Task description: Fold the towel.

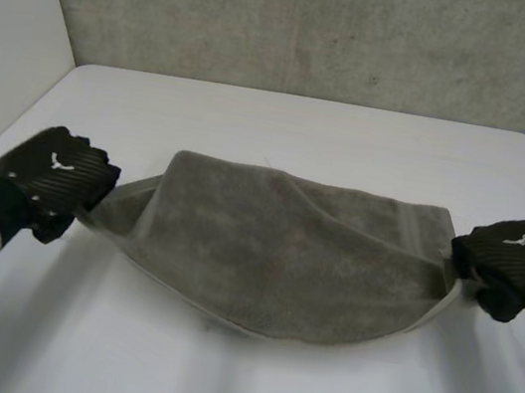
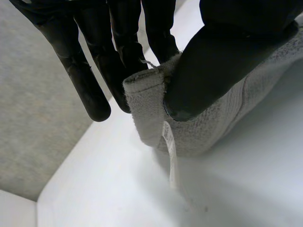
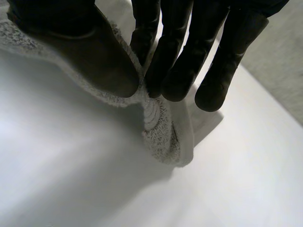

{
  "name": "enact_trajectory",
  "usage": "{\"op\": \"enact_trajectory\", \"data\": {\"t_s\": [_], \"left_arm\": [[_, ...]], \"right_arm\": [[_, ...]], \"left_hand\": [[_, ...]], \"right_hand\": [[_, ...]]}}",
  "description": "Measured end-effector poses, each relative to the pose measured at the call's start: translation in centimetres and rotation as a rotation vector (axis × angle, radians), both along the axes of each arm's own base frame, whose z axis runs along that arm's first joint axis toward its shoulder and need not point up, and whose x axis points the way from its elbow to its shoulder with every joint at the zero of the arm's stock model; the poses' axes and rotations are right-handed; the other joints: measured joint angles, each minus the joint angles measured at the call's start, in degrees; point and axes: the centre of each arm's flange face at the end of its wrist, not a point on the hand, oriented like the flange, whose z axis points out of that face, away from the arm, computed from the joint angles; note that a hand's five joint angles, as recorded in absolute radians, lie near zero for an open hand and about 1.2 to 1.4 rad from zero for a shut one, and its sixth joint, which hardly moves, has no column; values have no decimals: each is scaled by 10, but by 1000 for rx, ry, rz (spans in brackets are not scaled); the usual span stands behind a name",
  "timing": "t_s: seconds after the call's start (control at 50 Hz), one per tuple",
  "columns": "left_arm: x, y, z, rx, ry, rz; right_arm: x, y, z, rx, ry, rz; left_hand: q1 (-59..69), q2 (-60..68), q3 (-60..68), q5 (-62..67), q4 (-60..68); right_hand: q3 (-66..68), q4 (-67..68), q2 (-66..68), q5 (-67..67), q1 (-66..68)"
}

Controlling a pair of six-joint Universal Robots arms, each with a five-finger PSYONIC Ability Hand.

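Towel (image 1: 282,260), grey terry, slung across white table's (image 1: 353,136) middle, its corners pinched thumb-to-fingers by left hand (image 1: 54,177) and right hand (image 1: 514,261); fold begun, even carry toward far edge judged next.

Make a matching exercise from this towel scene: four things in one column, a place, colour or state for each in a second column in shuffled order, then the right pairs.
Column one:
1. left hand
2. right hand
3. towel
4. table

Column two:
A. pinches the towel's right end between thumb and fingers
B. white, under the towel
C. pinches the towel's left end between thumb and fingers
D. grey, strung between both hands, sagging in the middle

Pairs: 1-C, 2-A, 3-D, 4-B.
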Motion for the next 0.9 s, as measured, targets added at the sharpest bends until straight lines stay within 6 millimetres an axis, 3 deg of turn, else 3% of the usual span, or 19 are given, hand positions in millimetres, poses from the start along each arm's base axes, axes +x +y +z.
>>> {"op": "enact_trajectory", "data": {"t_s": [0.2,0.34,0.42,0.5,0.56,0.68,0.78,0.9], "left_arm": [[6,12,54,-94,148,47],[6,9,70,-108,218,57],[6,3,63,-71,222,62],[3,-11,43,16,215,64],[-7,-28,18,122,201,49],[-31,-59,-15,223,159,38],[-48,-89,-27,215,143,64],[-67,-126,-20,150,185,70]], "right_arm": [[-4,22,74,-214,-38,-29],[-6,24,95,-269,-56,-48],[-8,16,87,-234,-41,-54],[-10,-1,63,-146,-7,-55],[-11,-19,37,-55,31,-58],[-5,-47,3,19,76,-65],[9,-69,-10,-5,81,-60],[32,-96,-8,-103,41,-53]], "left_hand": [[0,0,0,0,0],[0,0,0,0,0],[0,0,0,0,0],[3,0,0,0,0],[3,0,0,0,0],[3,0,0,2,1],[3,0,0,2,1],[3,0,0,2,1]], "right_hand": [[0,0,0,0,0],[0,0,0,0,0],[0,0,0,0,0],[0,0,0,0,0],[0,0,0,0,0],[0,0,0,0,0],[0,0,0,0,0],[0,0,0,0,0]]}}
